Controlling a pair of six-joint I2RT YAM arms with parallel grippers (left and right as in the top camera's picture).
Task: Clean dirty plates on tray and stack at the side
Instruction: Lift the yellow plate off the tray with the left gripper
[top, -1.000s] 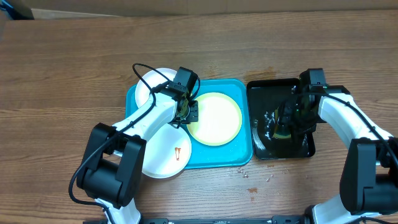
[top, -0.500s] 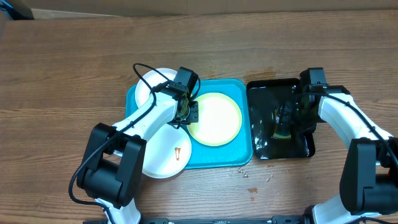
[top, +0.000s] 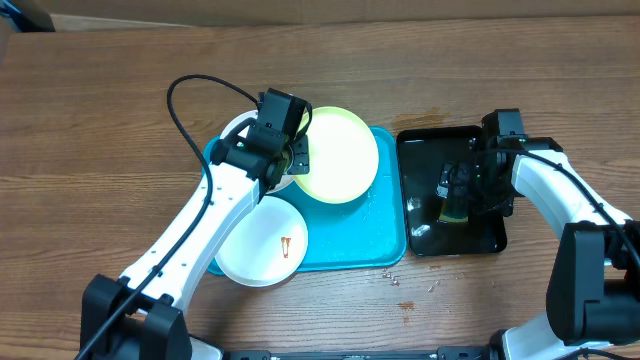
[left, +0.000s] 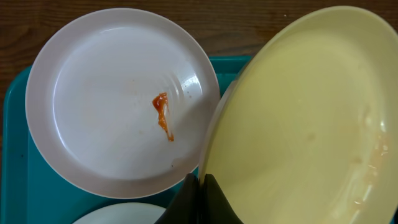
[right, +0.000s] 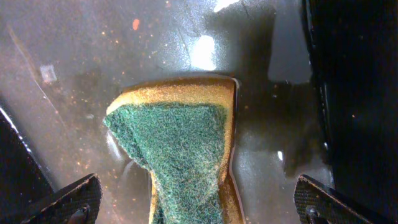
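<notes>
Left claw (left: 200, 184) clenched on rim of green plate (top: 340, 155), held above far edge of tray (top: 385, 245), overlapping far white plate (left: 118, 99), smeared. Near white plate (top: 262, 240) smeared, at tray's near-left corner. Right claw (top: 462, 188) released, straddling sponge (right: 180, 143) in black tray (top: 480, 240)

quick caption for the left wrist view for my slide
The left hand pinches the rim of the pale green plate, overlapping a smeared white plate on the turquoise tray.

Turquoise tray (top: 350, 248), pale green plate (top: 338, 155), green-and-yellow sponge (right: 180, 143)
</notes>
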